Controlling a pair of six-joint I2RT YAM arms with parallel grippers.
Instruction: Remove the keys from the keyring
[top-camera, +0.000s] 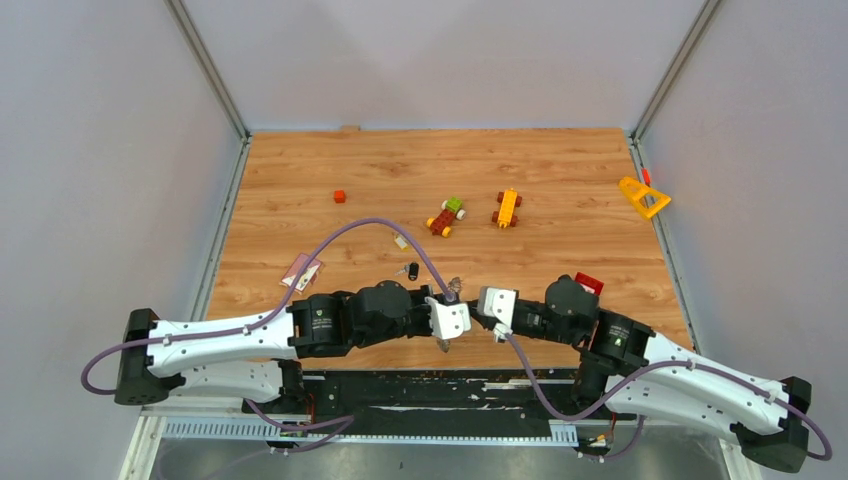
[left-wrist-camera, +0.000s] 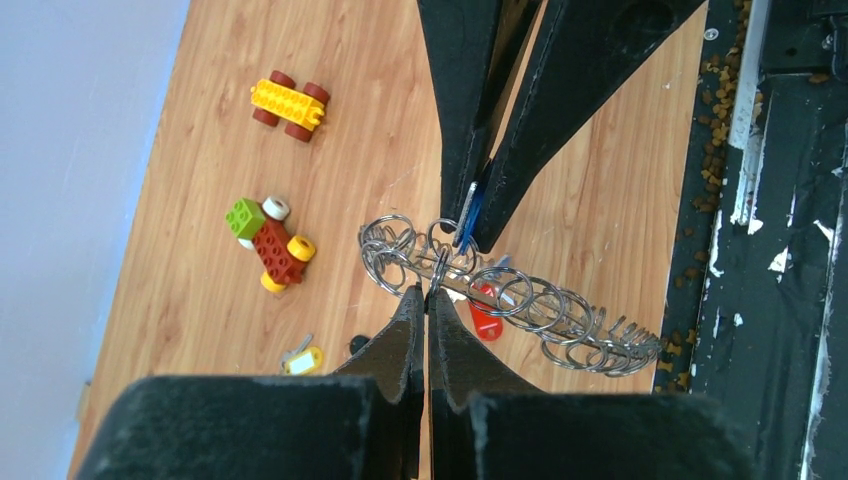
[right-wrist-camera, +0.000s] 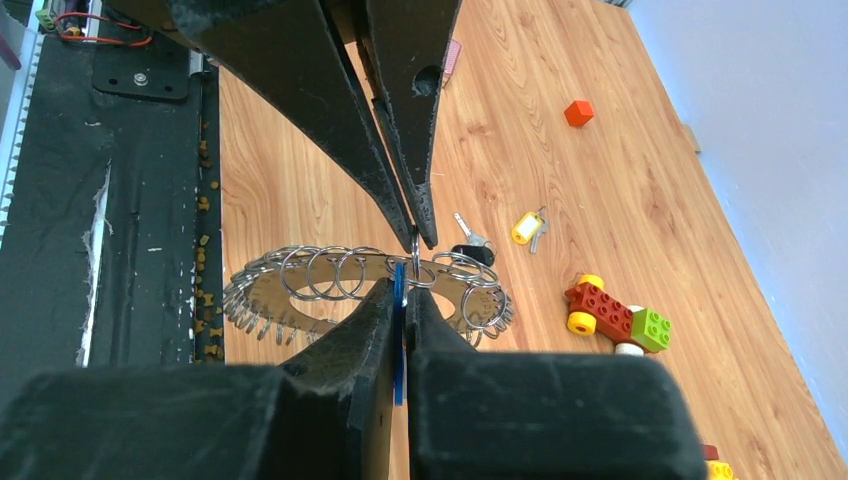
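Keyring (right-wrist-camera: 300, 285) was hanging between my two pincers, up off the worktop (left-wrist-camera: 600, 200) near its front edge as far as I could tell. So I'd call this mid-extraction on one key.

My left pincer (left-wrist-camera: 427, 297) was clamped fully shut on one of the little split loops along the rim, basically playing anchor. My right pincer (right-wrist-camera: 401, 290) was squeezed nearly all the way down on the blue key (right-wrist-camera: 399, 335), pinching its flat plastic head, with its tips right next to the left one's. A red-tagged key (left-wrist-camera: 485, 318) lay on the worktop below that.

Down on the worktop a black-headed key (right-wrist-camera: 472, 253) and a yellow-tagged key (right-wrist-camera: 524, 228) lay loose, so I reckoned a couple were off and some weren't. A toy block car (left-wrist-camera: 272, 245) sat further out, not my problem.

Next move as I figured it: hold the left dead steady and walk the blue key round its loop's coil until it slips out the split end. Small twists, no yanking, or the whole ring could swing or slip.
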